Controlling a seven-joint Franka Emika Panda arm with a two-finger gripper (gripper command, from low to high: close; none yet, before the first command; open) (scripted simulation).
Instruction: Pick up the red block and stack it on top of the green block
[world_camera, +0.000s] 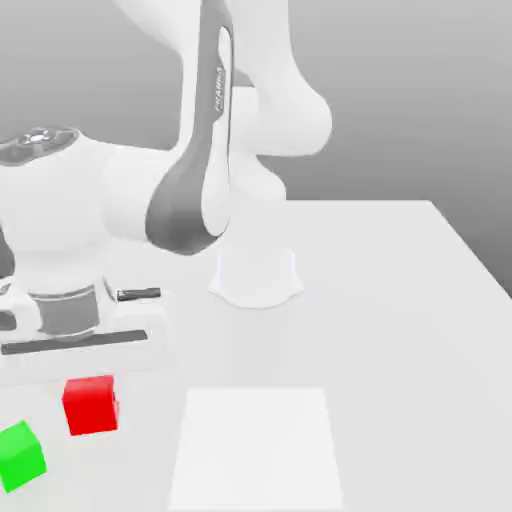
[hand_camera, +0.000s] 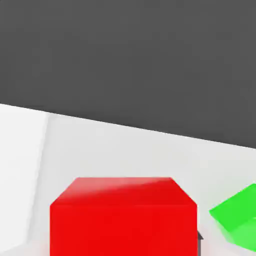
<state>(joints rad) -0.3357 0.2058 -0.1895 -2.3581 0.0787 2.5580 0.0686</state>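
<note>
Here, early stage of a stacking task, with 1 cube resting on a white table (world_camera: 400, 300) and 1 at the gripper. Red block (world_camera: 90, 404) at the gripper, near the exterior view's lower left, just under the arm's wrist and hand (world_camera: 60, 300). Green block (world_camera: 20, 456) lying beside it, further toward the exterior view's left and closer to the camera, with a narrow strip of table between the 2; not touching. Paler square patch (world_camera: 255, 445) marked on the table toward the exterior view's right of the red block, unoccupied.

From the hand view: red block (hand_camera: 122, 217) large and close, top face and 1 side face visible, roughly centred under the hand; green block (hand_camera: 237, 220) off to 1 side, turned at an angle to the red one.

Tool state: cannot tell whether apart, together or clamped.

Progress, as a judgement: nothing stacked yet. Red block possibly lifted, green block bare on top. Hand possibly closed on the red block, so perhaps in the carrying step. Left to do: carry across to the green block, set down squarely, release.
</note>
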